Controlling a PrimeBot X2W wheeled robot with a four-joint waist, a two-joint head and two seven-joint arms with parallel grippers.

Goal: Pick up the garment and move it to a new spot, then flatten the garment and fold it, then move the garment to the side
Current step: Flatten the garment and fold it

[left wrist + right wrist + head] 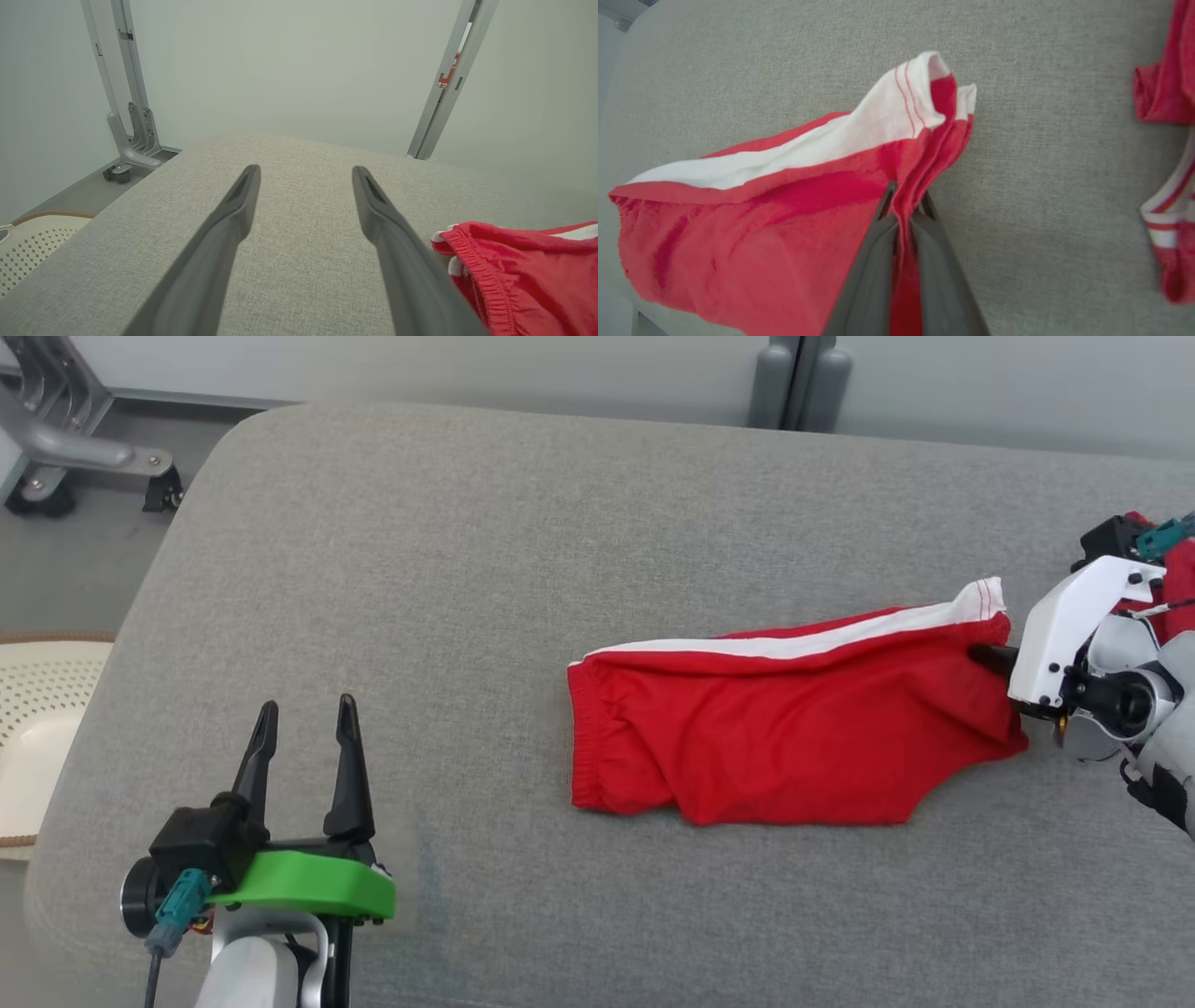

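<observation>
Garment [794, 747] of red knit, spread in a long, roughly flat shape across the right half of a grey cushion [467, 569] with a coarse woven surface and a rounded corner. White stripe along the far edge, ending in a white hem crossed by thin red stitch lines. Gathered elastic waistband at the end toward the middle of the cushion, puckered in small ridges. Soft folds and a slanted lower edge at the opposite end.

Right gripper [906, 200] clamped on that opposite end: two dark tapered fingers pressed together, a bunched pleat of red cloth pinched between them just below the white hem. Tight lengthwise creases in the cloth at the pinch. White angular bracket [1074, 616] and rounded pale housing behind the fingers in the head view.

Left gripper [308, 702] spread wide, well apart from the garment, over bare cushion at the lower left. Long matt black fingers narrowing to points, upright on a glossy green mount [308, 887]. Waistband to the right of those fingers in the left wrist view.

Second red cloth [1162, 93] with white stripes, crumpled at the right edge of the right wrist view, apart from the held garment. Cream perforated panel [42, 709] beyond the cushion's left side. Grey metal frame [56, 448] on a black castor at the far left.
</observation>
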